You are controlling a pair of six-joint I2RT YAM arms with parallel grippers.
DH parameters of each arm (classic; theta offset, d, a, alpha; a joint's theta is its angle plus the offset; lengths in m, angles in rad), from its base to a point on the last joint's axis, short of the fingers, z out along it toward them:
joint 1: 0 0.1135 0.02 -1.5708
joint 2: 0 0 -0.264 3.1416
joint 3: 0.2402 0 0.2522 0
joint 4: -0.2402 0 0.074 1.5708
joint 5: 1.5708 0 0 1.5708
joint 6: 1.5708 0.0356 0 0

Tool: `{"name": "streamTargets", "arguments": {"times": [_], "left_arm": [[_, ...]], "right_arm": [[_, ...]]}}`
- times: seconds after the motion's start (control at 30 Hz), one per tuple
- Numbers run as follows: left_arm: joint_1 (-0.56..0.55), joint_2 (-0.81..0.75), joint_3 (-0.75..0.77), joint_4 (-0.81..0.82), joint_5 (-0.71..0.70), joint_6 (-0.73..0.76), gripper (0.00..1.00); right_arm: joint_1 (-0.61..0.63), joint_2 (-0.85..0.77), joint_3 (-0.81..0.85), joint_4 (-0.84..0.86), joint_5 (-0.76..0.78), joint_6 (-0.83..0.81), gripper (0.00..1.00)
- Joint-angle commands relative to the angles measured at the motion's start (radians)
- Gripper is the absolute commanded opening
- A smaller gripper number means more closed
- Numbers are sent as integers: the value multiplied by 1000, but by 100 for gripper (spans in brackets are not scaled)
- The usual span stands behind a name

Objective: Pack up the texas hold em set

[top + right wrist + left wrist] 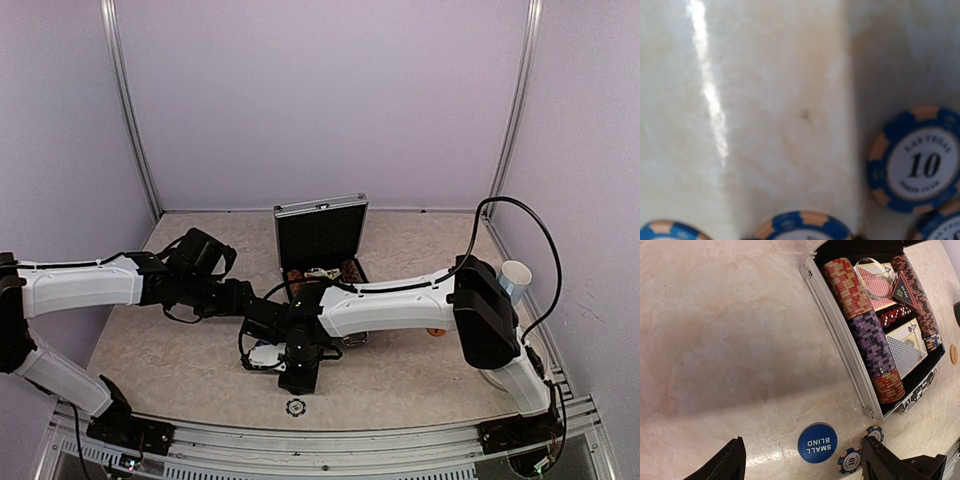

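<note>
10 chip (917, 160) sits lower right in r-wrist view, right gripper (298, 372) nearest; its grip can't be told. left gripper (801, 452) wide, empty.

The table (400, 385) is seen from high behind its near edge, the open case (320, 232) at twelve o'clock. From the left wrist, the case is viewed obliquely at two o'clock. Blue chips (912, 160), framed very close from the right wrist, are shared at five o'clock.
</note>
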Motion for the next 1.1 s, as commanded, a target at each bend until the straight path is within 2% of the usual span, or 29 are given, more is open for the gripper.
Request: {"name": "streamTargets", "arguments": {"times": [0.0, 0.3, 0.73, 1.07], "left_arm": [[3, -24, -32, 12, 58, -16, 78], [-28, -23, -91, 70, 127, -48, 77], [-38, -4, -145, 194, 240, -80, 66], [-42, 28, -170, 313, 337, -104, 61]], "right_arm": [[11, 17, -43, 16, 33, 0, 42], [-7, -61, -50, 14, 75, -2, 41], [-29, -143, -69, 19, 128, 1, 42], [-52, -220, -76, 47, 173, 1, 42]]}}
